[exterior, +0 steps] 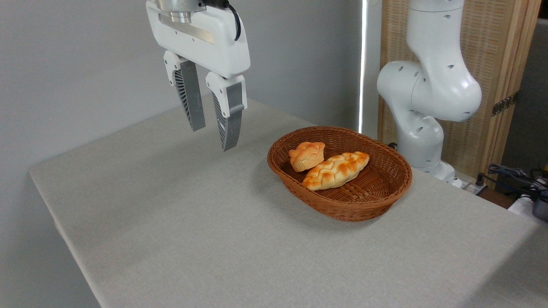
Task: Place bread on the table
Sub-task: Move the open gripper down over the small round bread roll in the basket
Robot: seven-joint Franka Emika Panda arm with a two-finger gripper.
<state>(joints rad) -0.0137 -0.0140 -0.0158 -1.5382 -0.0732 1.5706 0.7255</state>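
Observation:
The bread (306, 155), a small round bun with a golden lumpy top and paler ridged sides, lies in the left end of a brown wicker basket (376, 194), leaning against a longer braided loaf (336, 170). My gripper (213, 137) hangs in the air above the grey-beige table (180, 222), well to the left of the basket and higher than its rim. Its two ribbed fingers (229, 124) are apart and nothing is between them.
The arm's white base and joints (428, 94) stand behind the basket at the table's far right edge. A wooden screen and cables (513, 175) sit beyond that edge. Bare cloth stretches left of and in front of the basket.

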